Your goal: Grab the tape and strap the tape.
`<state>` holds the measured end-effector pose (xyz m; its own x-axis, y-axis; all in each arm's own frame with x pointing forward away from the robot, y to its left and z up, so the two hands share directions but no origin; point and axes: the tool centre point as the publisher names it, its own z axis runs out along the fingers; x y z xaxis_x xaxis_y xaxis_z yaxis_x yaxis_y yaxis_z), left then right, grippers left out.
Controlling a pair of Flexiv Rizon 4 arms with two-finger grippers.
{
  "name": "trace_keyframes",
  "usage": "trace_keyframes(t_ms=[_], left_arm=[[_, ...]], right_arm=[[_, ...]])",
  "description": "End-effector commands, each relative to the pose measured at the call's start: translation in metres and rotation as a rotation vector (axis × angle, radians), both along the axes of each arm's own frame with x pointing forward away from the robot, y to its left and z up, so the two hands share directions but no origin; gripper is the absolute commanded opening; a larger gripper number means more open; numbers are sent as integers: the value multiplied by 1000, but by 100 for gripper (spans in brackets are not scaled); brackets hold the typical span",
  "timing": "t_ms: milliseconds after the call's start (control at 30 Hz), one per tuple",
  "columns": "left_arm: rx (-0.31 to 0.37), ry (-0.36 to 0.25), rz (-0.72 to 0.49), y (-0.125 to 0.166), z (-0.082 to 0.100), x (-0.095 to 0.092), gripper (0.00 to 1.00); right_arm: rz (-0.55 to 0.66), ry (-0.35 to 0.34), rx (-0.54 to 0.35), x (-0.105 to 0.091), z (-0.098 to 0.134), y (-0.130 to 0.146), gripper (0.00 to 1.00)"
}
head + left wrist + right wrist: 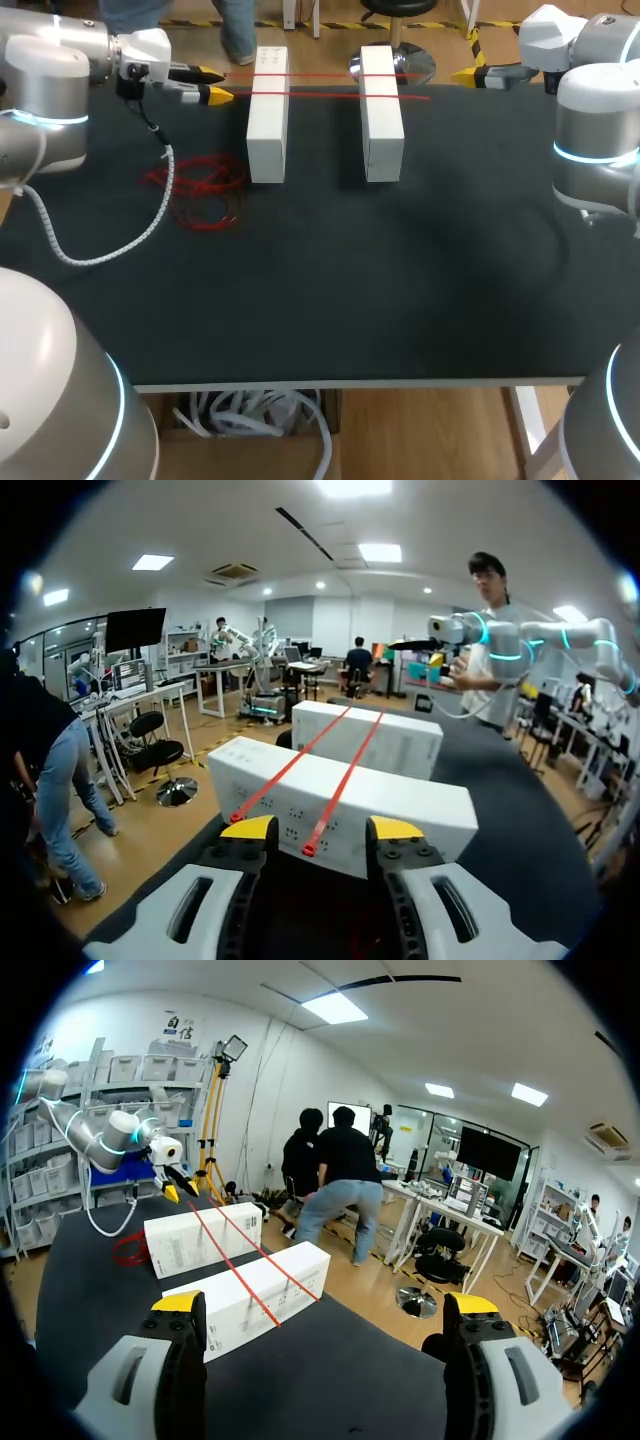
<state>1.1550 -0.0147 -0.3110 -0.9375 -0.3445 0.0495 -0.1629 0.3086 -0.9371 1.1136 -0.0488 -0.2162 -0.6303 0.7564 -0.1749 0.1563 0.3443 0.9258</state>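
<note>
Two white boxes (267, 115), red tape (325, 95), black table (400, 300)

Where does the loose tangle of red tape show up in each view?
Head view: the red tangle lies on the table beside the left white box, on the left arm's side.
Left wrist view: faintly visible at the bottom edge, between the gripper fingers.
Right wrist view: the tangle lies by the far box's end, below the left arm.
Shared landmark: the two white boxes crossed by two red strips.
</note>
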Motion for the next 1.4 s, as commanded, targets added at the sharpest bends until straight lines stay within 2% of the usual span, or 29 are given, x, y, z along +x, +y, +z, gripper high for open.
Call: trace_keyframes(t_ms=[33, 67, 133, 267, 333, 400, 667, 700, 733, 767, 800, 833, 1000, 1033, 1067, 1400], left_arm=[[-7, 2, 0, 1, -7, 5, 47], [-11, 3, 0, 2, -7, 6, 47], [-9, 1, 2, 3, -10, 7, 42], [-16, 6, 8, 4, -13, 8, 44], [-18, 8, 9, 3, -15, 7, 49], [-17, 9, 5, 2, -18, 6, 45], [-21, 21, 13, 2, -22, 6, 45], [-22, 21, 13, 3, -22, 7, 42], [-21, 21, 17, 3, -22, 7, 33], [-24, 21, 16, 3, -22, 8, 31], [-28, 13, 3, 3, -22, 8, 22], [-26, 14, 3, 3, -21, 7, 0], [-25, 14, 1, 0, -21, 6, 0], [-24, 14, 0, 0, -21, 6, 10], [-25, 12, -5, -1, -20, 5, 0], [-28, -19, -70, -3, -11, -2, 0]], right_arm=[[1, 2, -1, 0, 0, 0, 100], [1, 2, -1, 0, 0, 0, 100], [1, 2, -1, 0, 0, 0, 100], [1, 2, -1, 0, 0, 0, 100], [1, 2, -1, 0, 0, 0, 100], [1, 2, -1, 0, 0, 0, 100], [1, 2, -1, 0, 0, 0, 100], [1, 2, -1, 0, 0, 0, 100], [1, 2, -1, 0, 0, 0, 100], [1, 2, -1, 0, 0, 0, 100], [1, 2, -1, 0, 0, 0, 100], [1, 2, -1, 0, 0, 0, 100], [1, 2, -1, 0, 0, 0, 100], [1, 2, -1, 0, 0, 0, 100], [1, 2, -1, 0, 0, 0, 100], [1, 2, -1, 0, 0, 0, 100]])
